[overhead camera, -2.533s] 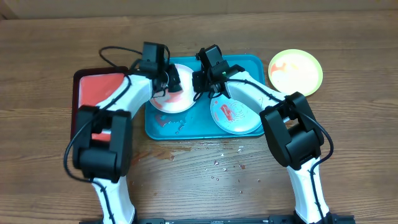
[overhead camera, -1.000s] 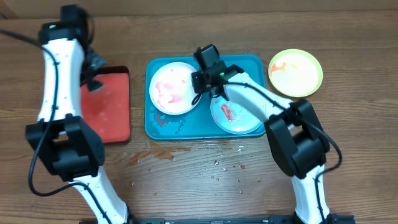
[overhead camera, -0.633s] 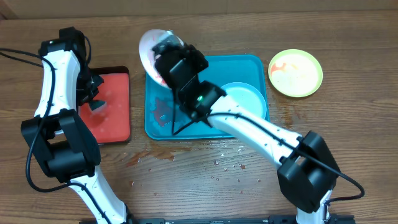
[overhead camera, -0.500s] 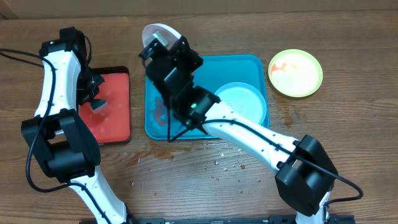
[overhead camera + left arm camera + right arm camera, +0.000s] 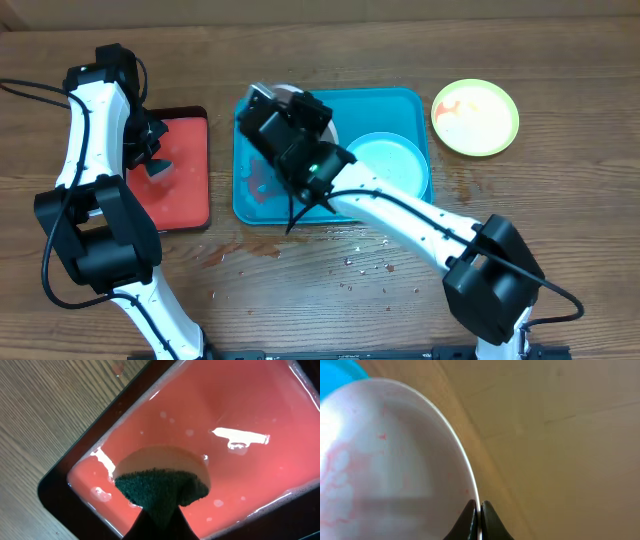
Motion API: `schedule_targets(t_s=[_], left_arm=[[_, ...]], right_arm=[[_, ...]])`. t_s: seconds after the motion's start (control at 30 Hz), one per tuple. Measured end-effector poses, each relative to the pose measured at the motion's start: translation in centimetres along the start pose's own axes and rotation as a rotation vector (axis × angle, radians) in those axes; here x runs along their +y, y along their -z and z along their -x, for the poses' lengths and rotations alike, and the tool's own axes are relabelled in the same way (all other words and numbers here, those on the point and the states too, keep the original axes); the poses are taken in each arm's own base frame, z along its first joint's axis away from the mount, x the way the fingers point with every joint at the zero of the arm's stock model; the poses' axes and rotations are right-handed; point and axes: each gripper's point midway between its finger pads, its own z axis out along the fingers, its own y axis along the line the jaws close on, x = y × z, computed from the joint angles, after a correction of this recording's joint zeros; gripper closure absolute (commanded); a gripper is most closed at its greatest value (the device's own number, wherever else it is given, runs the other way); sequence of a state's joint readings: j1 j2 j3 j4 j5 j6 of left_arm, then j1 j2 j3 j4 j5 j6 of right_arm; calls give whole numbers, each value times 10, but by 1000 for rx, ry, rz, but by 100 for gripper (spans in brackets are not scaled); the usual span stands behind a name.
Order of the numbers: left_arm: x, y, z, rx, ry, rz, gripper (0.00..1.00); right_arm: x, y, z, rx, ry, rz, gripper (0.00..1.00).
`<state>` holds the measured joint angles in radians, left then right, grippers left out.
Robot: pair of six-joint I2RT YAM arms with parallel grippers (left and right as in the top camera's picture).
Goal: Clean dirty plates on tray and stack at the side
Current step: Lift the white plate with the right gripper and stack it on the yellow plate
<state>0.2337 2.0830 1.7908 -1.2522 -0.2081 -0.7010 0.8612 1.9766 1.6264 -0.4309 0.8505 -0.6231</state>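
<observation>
My right gripper [image 5: 274, 108] is shut on the rim of the white plate [image 5: 385, 460], which is lifted and tilted over the back left of the teal-blue tray [image 5: 244, 205]. Pink sauce smears show on its face. From overhead only a sliver of the white plate [image 5: 288, 91] shows behind the gripper. The pale teal plate [image 5: 392, 160] lies on the tray's right half. The yellow-green plate [image 5: 475, 117], smeared red, lies on the table right of the tray. My left gripper [image 5: 160, 512] is shut on a green-backed sponge [image 5: 160, 472] over the red tray [image 5: 240, 405].
The smaller dark-rimmed red tray [image 5: 185, 200] sits left of the teal-blue tray, with my left gripper [image 5: 150, 152] above it. Red sauce smears lie on the teal-blue tray's left floor [image 5: 258, 185]. Water and sauce drops [image 5: 350, 262] speckle the wooden table in front of the tray.
My right gripper has brought the white plate from beyond the tray's back left corner inward over the tray. The left arm with the sponge has moved from the teal-blue tray to over the red tray.
</observation>
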Motion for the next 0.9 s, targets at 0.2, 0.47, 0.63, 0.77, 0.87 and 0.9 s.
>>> schedule_targets(t_s=[0.2, 0.47, 0.63, 0.77, 0.87, 0.9], left_arm=[[-2, 0, -1, 5, 1, -11, 96], [-2, 0, -1, 7, 0, -13, 96], [-4, 0, -1, 8, 1, -20, 96], [-5, 0, -2, 13, 1, -26, 96], [-6, 0, -2, 16, 1, -30, 96], [-6, 0, -3, 18, 1, -32, 96]], right_arm=[[-79, 2, 0, 20, -227, -320, 96], [-70, -38, -74, 169, -341, -34, 96], [-85, -101, -171, 308, -802, 225, 96], [-110, -124, -255, 405, -1148, 340, 96], [-115, -127, -312, 505, -1312, 383, 96], [-114, -126, -328, 537, -1352, 392, 96]])
